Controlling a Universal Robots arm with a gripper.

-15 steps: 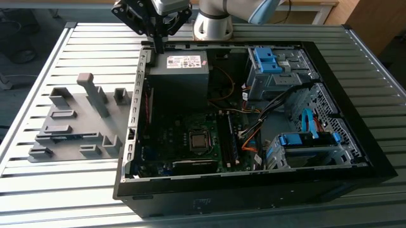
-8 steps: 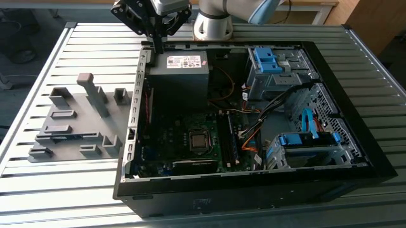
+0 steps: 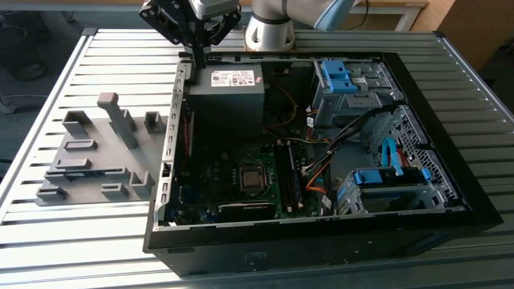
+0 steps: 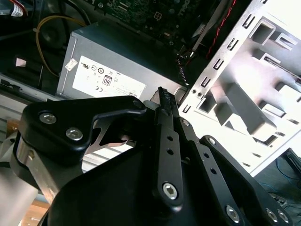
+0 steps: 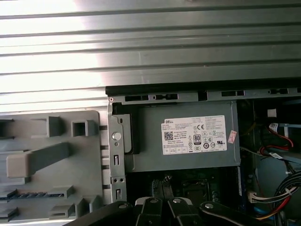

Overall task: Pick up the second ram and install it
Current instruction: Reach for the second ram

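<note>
My gripper [image 3: 197,58] hangs over the back corner of the open computer case [image 3: 173,150], beside the grey power supply [image 3: 227,90], with its dark fingers [image 4: 163,101] pressed together and nothing between them. The fingertips [image 5: 156,186] point down at a corner of the power supply [image 5: 188,141]. The second ram [image 3: 83,174], a thin blue-green strip, lies in a slot of the grey fixture plate [image 3: 96,198] on the exterior view's left, well apart from the gripper. In the first wrist view the same strip [image 5: 34,194] sits in the fixture plate [image 5: 89,155].
Inside the case are the motherboard with a CPU socket [image 3: 251,179], a green board strip standing in a slot [image 3: 287,180], loose cables [image 3: 317,162] and blue drive brackets [image 3: 337,75]. Tall grey fixture blocks [image 3: 120,120] stand on the slatted metal table [image 3: 120,54].
</note>
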